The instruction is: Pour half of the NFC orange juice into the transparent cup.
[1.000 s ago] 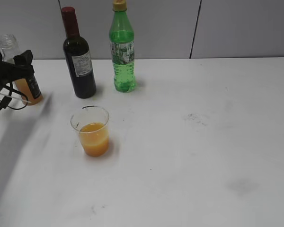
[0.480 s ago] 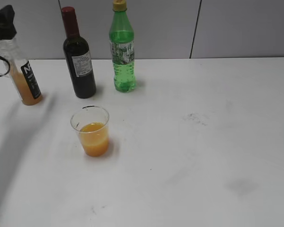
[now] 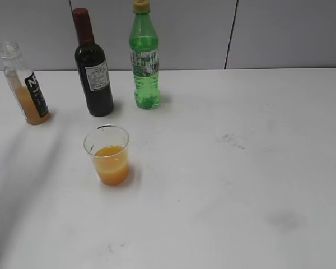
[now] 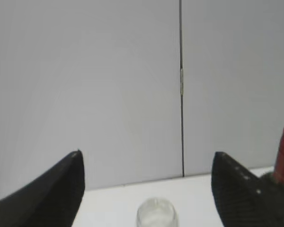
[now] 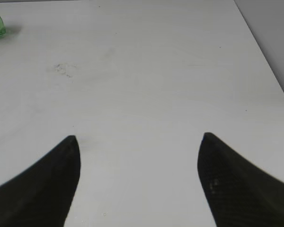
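Two claws are spread wide and hold nothing: our left claw [image 4: 146, 161] and right claw [image 5: 138, 137]. We see the NFC orange juice [image 3: 26, 84] standing free on the bench [image 3: 241, 168], left of the transparent cup [image 3: 108, 155] holding juice.

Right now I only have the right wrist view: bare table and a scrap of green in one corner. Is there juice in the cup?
Observer: Yes. In the exterior view the cup is partly filled with orange liquid.
Operator: Where is the juice bottle?
Observer: The bottle stands capless at the far left of the table, with juice in its lower part and nothing gripping it.
Operator: And the left arm?
Observer: The left wrist view shows the left fingers spread apart, with the bottle's open mouth below the gap between them.
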Available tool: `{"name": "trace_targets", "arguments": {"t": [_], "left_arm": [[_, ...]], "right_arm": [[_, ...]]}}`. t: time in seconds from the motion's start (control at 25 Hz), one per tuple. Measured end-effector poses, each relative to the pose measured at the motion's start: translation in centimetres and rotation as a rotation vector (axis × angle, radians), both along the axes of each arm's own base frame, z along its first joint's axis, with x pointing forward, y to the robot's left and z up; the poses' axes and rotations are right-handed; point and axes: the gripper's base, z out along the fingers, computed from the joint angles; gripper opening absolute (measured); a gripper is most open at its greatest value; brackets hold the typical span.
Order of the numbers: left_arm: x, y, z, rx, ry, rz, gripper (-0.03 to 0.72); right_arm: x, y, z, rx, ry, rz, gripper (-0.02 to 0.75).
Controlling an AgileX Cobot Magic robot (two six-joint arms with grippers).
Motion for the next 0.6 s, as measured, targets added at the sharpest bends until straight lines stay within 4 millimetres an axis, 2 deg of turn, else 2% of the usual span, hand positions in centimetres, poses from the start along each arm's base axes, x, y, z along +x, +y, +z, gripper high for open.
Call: {"name": "trace_targets", "arguments": {"t": [0.32,0.6], "left_arm": [[-7.4,0.7,3.8,0.024,0.224,0.013,0.620],[-14.5,1.3,4.5,0.051,0.480,0.028,0.609]], "right_arm": [[0.0,0.0,0.0,0.000,0.000,0.000,0.590],[0.0,0.0,0.0,0.000,0.000,0.000,0.590]]}}
